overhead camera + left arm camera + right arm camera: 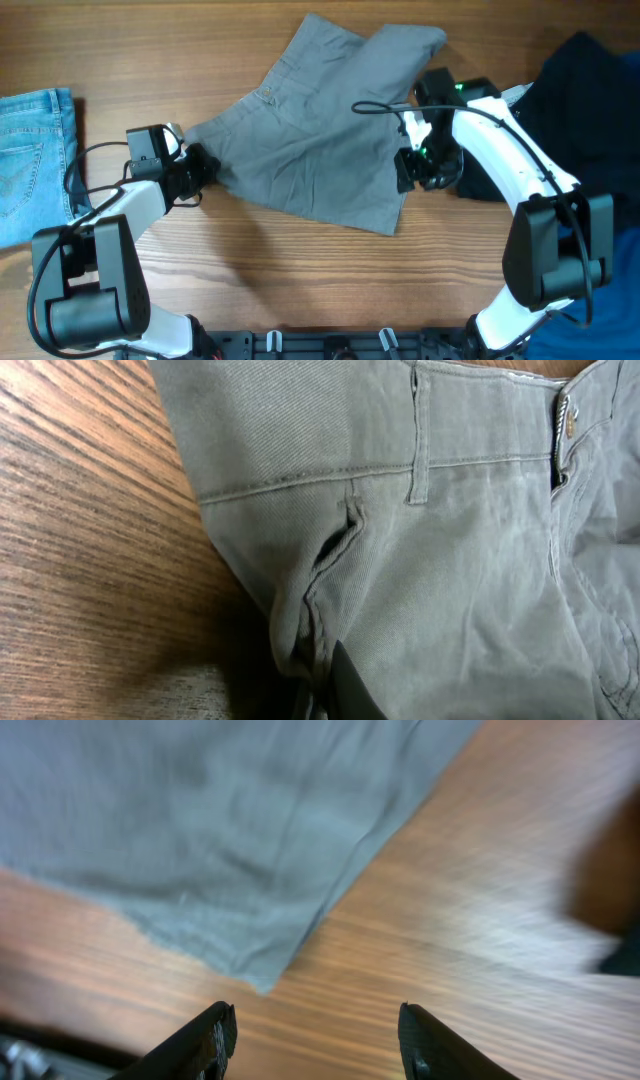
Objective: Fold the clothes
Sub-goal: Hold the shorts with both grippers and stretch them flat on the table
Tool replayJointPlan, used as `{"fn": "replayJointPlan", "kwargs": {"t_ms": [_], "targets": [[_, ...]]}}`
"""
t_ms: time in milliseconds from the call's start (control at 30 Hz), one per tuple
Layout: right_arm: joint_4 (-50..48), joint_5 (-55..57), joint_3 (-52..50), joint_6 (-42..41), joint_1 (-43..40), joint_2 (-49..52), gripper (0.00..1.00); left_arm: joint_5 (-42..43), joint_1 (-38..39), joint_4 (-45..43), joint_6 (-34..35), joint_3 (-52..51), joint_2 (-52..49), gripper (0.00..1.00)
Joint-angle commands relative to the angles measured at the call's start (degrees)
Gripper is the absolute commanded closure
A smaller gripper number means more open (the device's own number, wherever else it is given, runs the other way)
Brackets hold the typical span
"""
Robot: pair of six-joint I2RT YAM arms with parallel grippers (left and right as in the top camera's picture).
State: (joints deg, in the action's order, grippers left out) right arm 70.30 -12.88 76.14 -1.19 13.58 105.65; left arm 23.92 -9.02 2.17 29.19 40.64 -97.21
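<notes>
Wood-grain worktop point(300, 270): grey trousers point(310, 140) spread mid-top, blue jeans point(30, 150) at left edge, dark garment point(590, 100) at right edge.

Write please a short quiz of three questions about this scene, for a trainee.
1. True or false: the right end effector holds the grey garment.
2. What lies on the left side of the table? A) blue jeans B) red towel C) white sock
3. Complete: the ____ end effector pinches the grey garment's edge.
Key: 1 false, it is open; 2 A; 3 left end effector.
</notes>
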Motion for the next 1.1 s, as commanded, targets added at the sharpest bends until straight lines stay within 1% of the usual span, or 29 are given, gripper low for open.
{"fn": "replayJointPlan", "kwargs": {"t_ms": [0, 33, 67, 133, 167, 200, 233, 333, 433, 500, 533, 567, 633, 733, 767, 900, 933, 1033, 1067], "targets": [[-2.4, -11.3, -4.7, 1.0, 0.5, -0.3, 0.4, 1.3, -0.1, 0.3, -0.3, -0.1, -0.4, 0.96], [-3.0, -12.6, -5.6, 1.0, 0.7, -0.3, 0.39, 1.3, -0.1, 0.3, -0.3, -0.1, -0.4, 0.94], [-4.0, -13.7, -6.8, 1.0, 1.1, -0.3, 0.39, 1.3, -0.1, 0.3, -0.3, -0.1, -0.4, 0.9], [-5.9, -14.1, -8.8, -0.1, 1.8, -0.3, 0.39, 1.3, -0.1, 0.2, -0.3, -0.1, -0.4, 0.69], [-6.9, -13.9, -10.0, -1.6, 2.3, -0.3, 0.39, 1.3, -0.1, 0.0, -0.3, -0.1, -0.4, 0.39], [-8.3, -13.7, -11.2, -3.1, 2.7, -0.3, 0.39, 1.3, -0.1, -0.5, -0.3, -0.1, -0.4, 0.1], [-9.4, -13.7, -12.1, -4.1, 3.0, -0.3, 0.39, 1.3, -0.1, -1.3, -0.3, -0.1, -0.4, 0.0], [-12.3, -13.7, -14.1, -6.1, 3.6, -0.3, 0.39, 0.8, -0.3, -5.0, -0.3, -0.1, -0.4, 0.0], [-15.6, -13.6, -15.8, -8.3, 3.7, -0.3, 0.39, -1.6, -0.2, -9.2, -0.3, -0.1, -0.4, 0.0], [-18.3, -13.4, -17.1, -10.3, 3.7, -0.3, 0.41, -3.5, -0.2, -10.8, -0.2, -0.1, -0.4, 0.0], [-19.1, -13.0, -17.7, -11.2, 3.7, -0.3, 0.43, -3.7, -0.2, -11.5, -0.3, -0.1, -0.4, 0.0], [-19.7, -12.3, -18.2, -12.1, 3.7, -0.3, 0.46, -3.7, -0.2, -11.9, -0.2, -0.1, -0.4, 0.0], [-20.2, -11.5, -18.9, -13.4, 3.7, -0.3, 0.56, -3.7, -0.2, -12.1, -0.3, -0.1, -0.4, 0.0], [-20.3, -10.6, -19.5, -14.0, 3.7, -0.3, 0.78, -5.2, -0.2, -11.7, -0.3, -0.1, -0.4, 0.0], [-20.2, -10.6, -19.5, -13.9, 3.7, -0.3, 0.83, -5.6, -0.2, -11.6, -0.3, -0.1, -0.4, 0.02], [-20.1, -10.4, -19.5, -14.0, 3.7, -0.3, 0.96, -5.8, -0.2, -11.6, -0.3, -0.1, -0.4, 0.24], [-20.1, -10.1, -19.5, -14.0, 3.7, -0.3, 0.96, -5.8, -0.2, -11.5, -0.3, -0.1, -0.4, 0.27], [-19.3, -7.5, -19.5, -15.0, 3.7, -0.3, 0.96, -6.4, -0.2, -10.6, -0.3, -0.1, -0.4, 0.28], [-18.4, -4.3, -19.5, -16.9, 3.7, -0.3, 0.96, -6.8, -0.2, -10.0, -0.3, -0.1, -0.4, 0.28]]}}
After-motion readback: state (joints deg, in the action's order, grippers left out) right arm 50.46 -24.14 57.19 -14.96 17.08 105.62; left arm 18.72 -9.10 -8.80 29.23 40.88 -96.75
